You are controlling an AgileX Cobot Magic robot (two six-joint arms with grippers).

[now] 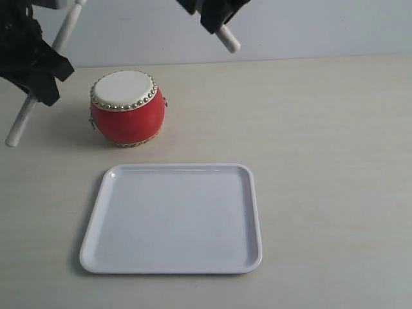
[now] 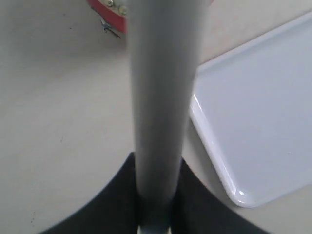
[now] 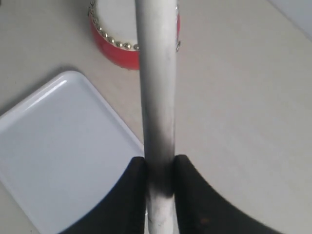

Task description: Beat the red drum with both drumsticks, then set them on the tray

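Clamped jaws of left gripper (image 2: pixel 157 170) and right gripper (image 3: pixel 160 163) on light, stiff, probably slippery drumsticks (image 3: pixel 156 73), best pinched mid-shaft; red drum (image 1: pixel 127 119) ahead, tray (image 1: pixel 94 219) inboard.

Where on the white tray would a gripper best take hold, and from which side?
At the raised rim of the tray, likely midway along the edge on the right arm's side, coming in low from outside. It lies flat and is too wide to span, so the rim is the only part to pinch; the drum stands close to the far edge.
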